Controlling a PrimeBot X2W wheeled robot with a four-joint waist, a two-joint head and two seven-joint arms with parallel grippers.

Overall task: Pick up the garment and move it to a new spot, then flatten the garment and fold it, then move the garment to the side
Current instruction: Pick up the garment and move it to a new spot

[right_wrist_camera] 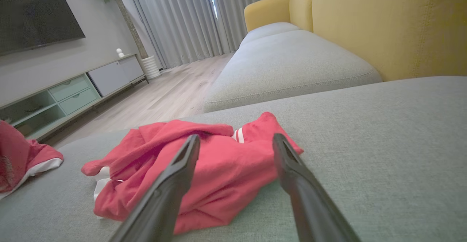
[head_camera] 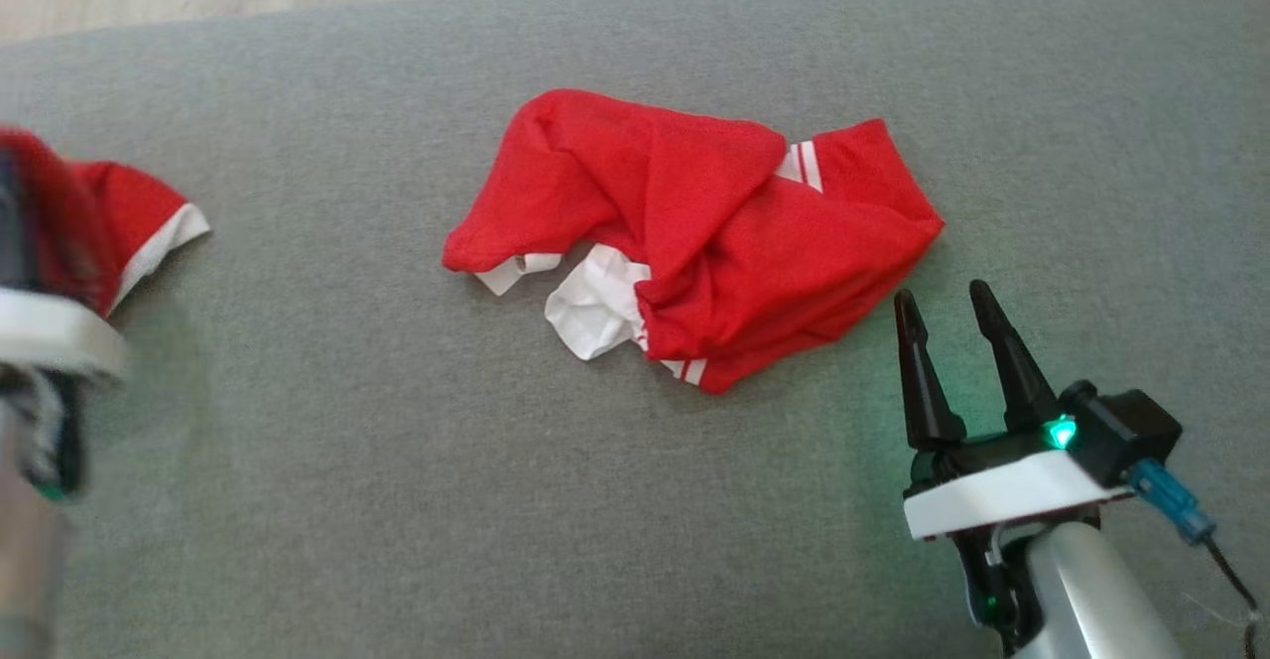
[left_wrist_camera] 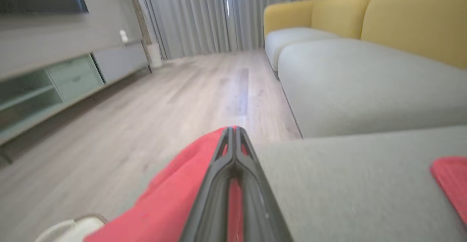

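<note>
Head view: a crumpled red garment (head_camera: 695, 242) with white trim and white stripes lies near the middle of a grey sofa cushion (head_camera: 397, 500). The right gripper (head_camera: 945, 302) sits at the lower right, just beside the garment's near edge, its two dark fingers spread apart and holding nothing. At the far left edge, a second red cloth (head_camera: 129, 212) with a white band hangs against a blurred white and dark arm part (head_camera: 50, 331), well apart from the garment. Left wrist view: the left gripper (left_wrist_camera: 233, 131) has its fingers pressed together, pinching the second red cloth, which drapes down to the left of them. Beyond are a pale wooden floor (left_wrist_camera: 146, 107), grey curtains (left_wrist_camera: 197, 16) and a sofa with yellow backrests (left_wrist_camera: 401, 23). An edge of the red garment shows at the right. Right wrist view: the right gripper's fingers stand wide apart, framing the red garment on the cushion without touching it. The second red cloth appears at the left edge.
</note>
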